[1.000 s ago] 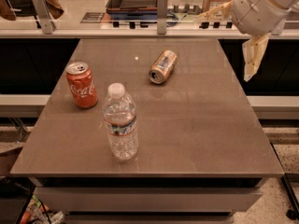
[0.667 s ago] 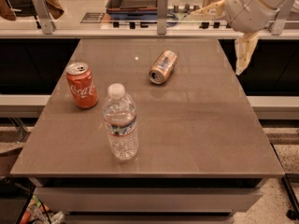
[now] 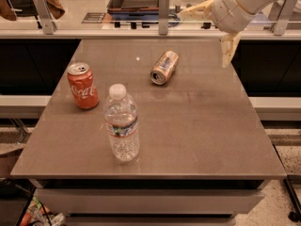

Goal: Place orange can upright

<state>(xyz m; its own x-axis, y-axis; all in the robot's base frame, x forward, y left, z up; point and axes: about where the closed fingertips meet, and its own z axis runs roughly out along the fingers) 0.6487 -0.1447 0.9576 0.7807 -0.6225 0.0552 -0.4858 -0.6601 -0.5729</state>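
Note:
The orange can (image 3: 164,67) lies on its side on the far middle of the brown table (image 3: 202,126), with its silver top facing the front left. My gripper (image 3: 203,39) hangs in the air at the far right of the table, above and to the right of the can and apart from it. It is open and empty: one pale finger (image 3: 194,9) points left and the other (image 3: 229,48) points down.
A red Coca-Cola can (image 3: 83,85) stands upright at the left. A clear plastic water bottle (image 3: 122,124) stands upright in front of the orange can. A railing with posts (image 3: 163,6) runs behind the table's far edge.
My gripper has moved left, from beyond the table's right edge to over its far right corner, closer to the orange can. The cans and the bottle have not moved.

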